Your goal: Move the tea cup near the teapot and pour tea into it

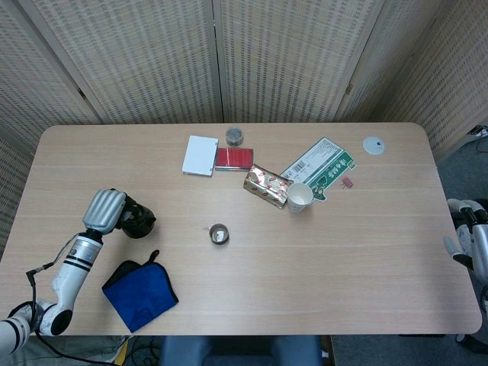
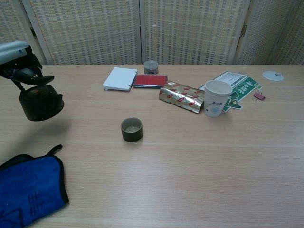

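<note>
Left hand is gripping the teapot by its handle, hanging it above the table's left; tea cup is sitting centre. Keep it level, carrying rightward over the cup.

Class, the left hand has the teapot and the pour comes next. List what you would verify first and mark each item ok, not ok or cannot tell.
1. Left hand holds the teapot: ok.
2. Teapot clear of the table: ok, shadow below.
3. Tea cup upright, mouth open: ok.
4. Teapot over the tea cup: not ok, it hangs well to the side.
5. Blue cloth clear of the path: ok.
6. Tea inside the teapot: cannot tell.
</note>
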You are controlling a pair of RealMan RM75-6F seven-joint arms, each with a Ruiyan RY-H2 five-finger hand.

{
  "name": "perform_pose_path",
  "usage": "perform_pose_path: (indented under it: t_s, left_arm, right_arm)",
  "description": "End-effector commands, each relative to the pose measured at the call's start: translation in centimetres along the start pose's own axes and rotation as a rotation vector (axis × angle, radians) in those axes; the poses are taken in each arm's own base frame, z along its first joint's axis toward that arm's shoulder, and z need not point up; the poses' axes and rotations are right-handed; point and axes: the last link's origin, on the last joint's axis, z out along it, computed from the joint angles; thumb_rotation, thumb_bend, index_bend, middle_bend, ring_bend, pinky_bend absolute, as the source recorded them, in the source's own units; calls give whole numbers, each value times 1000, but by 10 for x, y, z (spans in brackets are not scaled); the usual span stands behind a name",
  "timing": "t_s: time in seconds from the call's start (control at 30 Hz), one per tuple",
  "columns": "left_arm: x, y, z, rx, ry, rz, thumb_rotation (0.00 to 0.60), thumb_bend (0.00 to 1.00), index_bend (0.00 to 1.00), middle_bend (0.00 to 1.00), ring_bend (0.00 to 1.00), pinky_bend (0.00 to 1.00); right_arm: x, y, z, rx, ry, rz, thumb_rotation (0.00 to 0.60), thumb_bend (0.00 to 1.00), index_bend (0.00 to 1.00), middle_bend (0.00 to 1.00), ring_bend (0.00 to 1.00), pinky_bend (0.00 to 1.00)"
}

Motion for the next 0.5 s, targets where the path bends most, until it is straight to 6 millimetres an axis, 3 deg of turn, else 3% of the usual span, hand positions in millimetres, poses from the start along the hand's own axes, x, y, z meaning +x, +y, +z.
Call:
perform_pose_path:
  t_s: [0.03,0.2,0.43,0.5]
  left_arm:
    - [1,4,0,-10,3,1,364,345,1000,1000,951,537]
    - [1,10,0,-32,-2,2,362,367,1000,1000,952,555]
    - [-1,21,1,-80,-7,16,504,384,1000,1000,954,559]
    - [0,24,2,-92,-7,19,506,386,1000,1000,954,559]
  right_arm:
    - [1,0,0,-1,3,-2,600,232,288,297,199,268]
    - [3,2,-2,-7,7,-2,600,231,288,297,199,268]
    - [3,2,-3,-13,6,-1,600,232,288,297,198,268]
    - [3,1,-4,-10,7,-1,600,232,288,297,199,268]
